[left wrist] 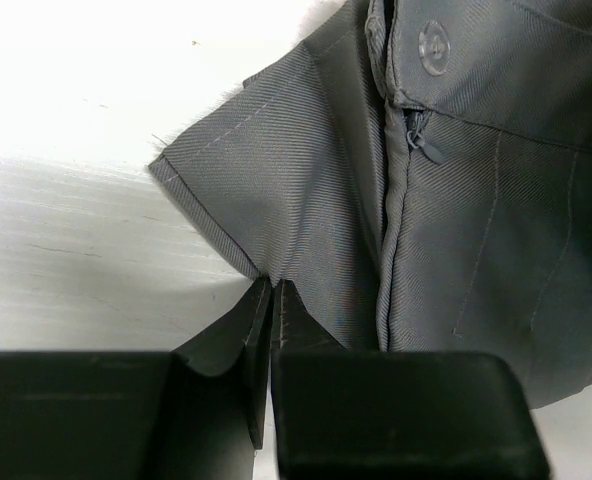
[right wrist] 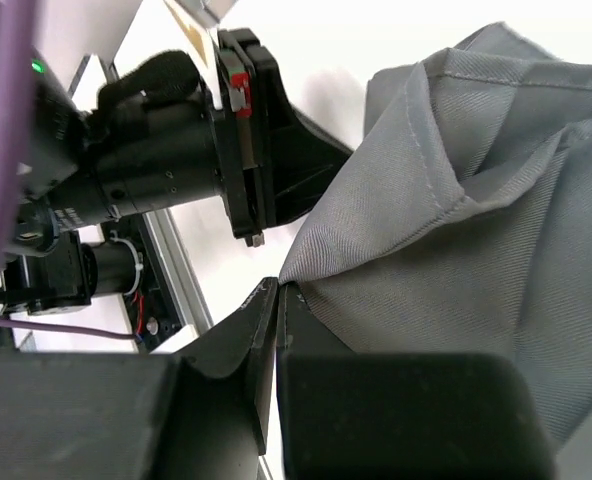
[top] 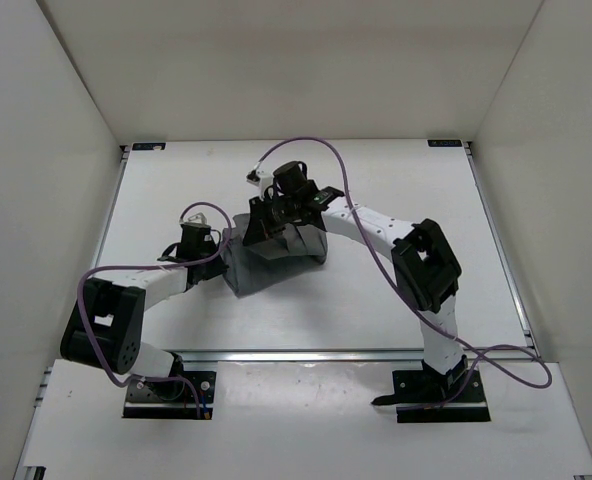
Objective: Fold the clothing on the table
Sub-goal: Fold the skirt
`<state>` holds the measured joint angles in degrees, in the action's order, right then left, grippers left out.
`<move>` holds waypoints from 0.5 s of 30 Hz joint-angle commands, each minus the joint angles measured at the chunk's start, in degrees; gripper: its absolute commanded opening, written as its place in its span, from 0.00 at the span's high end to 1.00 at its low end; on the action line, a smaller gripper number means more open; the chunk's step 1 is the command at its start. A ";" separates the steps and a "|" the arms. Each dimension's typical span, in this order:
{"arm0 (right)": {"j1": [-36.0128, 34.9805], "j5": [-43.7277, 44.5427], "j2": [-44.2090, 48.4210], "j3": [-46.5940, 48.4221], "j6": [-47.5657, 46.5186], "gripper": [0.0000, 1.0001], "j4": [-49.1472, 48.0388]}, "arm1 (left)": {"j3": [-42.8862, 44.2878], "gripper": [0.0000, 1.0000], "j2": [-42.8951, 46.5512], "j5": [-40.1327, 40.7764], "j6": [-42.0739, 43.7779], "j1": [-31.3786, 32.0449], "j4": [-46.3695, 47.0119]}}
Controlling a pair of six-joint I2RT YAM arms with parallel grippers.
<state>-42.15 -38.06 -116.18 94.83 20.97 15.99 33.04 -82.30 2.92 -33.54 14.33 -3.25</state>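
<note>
Grey clothing [top: 276,262] sits bunched mid-table [top: 406,180], between both arms; left gripper [left wrist: 274,292] has its jaws pinched together on the hem edge, fabric caught at the tips; a clear button [left wrist: 434,47] and zipper [left wrist: 423,140] show just beyond; right gripper [right wrist: 277,293] is clamped tight on a fold; a purple cable [top: 348,195] loops overhead.

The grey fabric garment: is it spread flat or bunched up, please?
Bunched: the grey fabric garment lies heaped in layers, pinched by left gripper and right gripper.
</note>
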 commanded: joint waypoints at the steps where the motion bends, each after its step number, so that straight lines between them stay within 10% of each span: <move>1: -2.05 -1.66 0.60 2.56 2.40 1.00 -2.09 | -1.48 0.97 1.18 -0.46 -0.39 -0.09 -1.67; 15: -7.59 -3.42 -8.00 5.45 5.13 1.00 -2.63 | -2.45 0.97 1.62 -1.16 -0.73 0.00 -0.27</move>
<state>-49.12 -39.83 -123.31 98.04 24.69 15.16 32.03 -81.84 2.55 -33.87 14.37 -1.83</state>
